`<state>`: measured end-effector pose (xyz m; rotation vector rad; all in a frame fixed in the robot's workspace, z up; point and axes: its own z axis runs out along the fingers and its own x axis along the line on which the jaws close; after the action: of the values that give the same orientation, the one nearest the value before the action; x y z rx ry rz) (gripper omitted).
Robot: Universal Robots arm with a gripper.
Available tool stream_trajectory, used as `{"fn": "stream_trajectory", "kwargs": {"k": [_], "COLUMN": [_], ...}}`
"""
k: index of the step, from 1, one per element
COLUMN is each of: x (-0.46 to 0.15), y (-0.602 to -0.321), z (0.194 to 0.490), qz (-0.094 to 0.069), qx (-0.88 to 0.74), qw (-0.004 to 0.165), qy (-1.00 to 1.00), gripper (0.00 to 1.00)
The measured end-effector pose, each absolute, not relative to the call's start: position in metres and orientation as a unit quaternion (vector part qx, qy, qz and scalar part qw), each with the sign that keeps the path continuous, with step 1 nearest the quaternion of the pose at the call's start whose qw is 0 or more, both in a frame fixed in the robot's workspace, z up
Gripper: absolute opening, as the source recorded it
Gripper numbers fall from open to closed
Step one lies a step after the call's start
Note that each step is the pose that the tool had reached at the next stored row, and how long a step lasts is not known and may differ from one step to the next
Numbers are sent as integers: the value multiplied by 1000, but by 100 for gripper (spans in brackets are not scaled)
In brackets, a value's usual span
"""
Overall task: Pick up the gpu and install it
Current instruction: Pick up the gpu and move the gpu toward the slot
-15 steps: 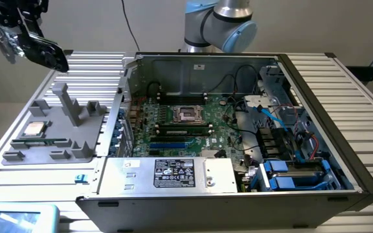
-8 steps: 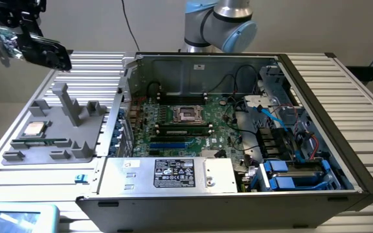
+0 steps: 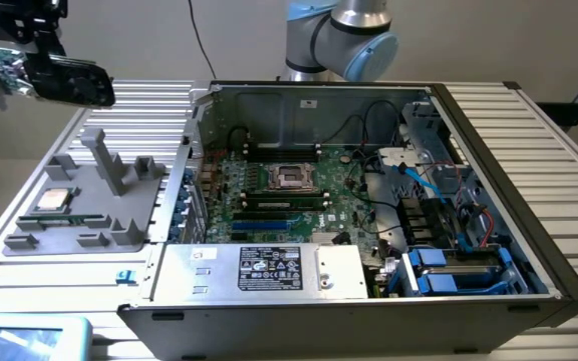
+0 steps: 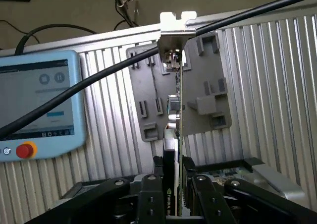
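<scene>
In the upper left of the exterior view, the black gripper point(image 3: 38, 54) is clamped on the gpu point(image 3: 68, 81), which is held clear of the ribbed aluminium table point(image 3: 560, 158). The card has a glossy black shroud, and its green board is cut off at the frame edge. In the wrist view the card is edge-on, a thin strip between matte fingers point(image 4: 150, 199), and its silver bracket point(image 4: 176, 28) is straight. A grey moulded tray point(image 3: 78, 210) lies beside the open steel case point(image 3: 309, 105).

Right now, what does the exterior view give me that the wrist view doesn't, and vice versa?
Exterior view: open computer case with its motherboard, plus a chip and memory stick on the grey tray. Wrist view: a black cable crossing, and the red button on the pendant. Both: the gripper shut on the graphics card, held clear of the tray.
</scene>
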<state>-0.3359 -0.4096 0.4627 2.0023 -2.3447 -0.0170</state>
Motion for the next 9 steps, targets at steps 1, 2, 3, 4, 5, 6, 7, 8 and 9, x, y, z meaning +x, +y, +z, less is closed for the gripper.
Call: {"fn": "stream_trajectory", "kwargs": {"k": [1, 2, 3, 4, 5, 6, 7, 8, 9], "x": [-336, -336, -336, -336, -336, -336, -336, -336, -336], "y": [-410, -410, -409, -409, -409, -409, -409, -409, -409], "z": [463, 463, 463, 463, 463, 463, 463, 463, 463], "qz": [-5, -5, -5, -5, -4, -4, -4, -4, -4], "qx": [656, 663, 668, 672, 678, 685, 691, 695, 695], "qw": [29, 29, 29, 29, 29, 29, 29, 29, 29], "qy": [-754, -748, -744, -740, -735, -728, -722, -719, -718], "gripper": [25, 25, 25, 25, 25, 25, 25, 25, 25]}}
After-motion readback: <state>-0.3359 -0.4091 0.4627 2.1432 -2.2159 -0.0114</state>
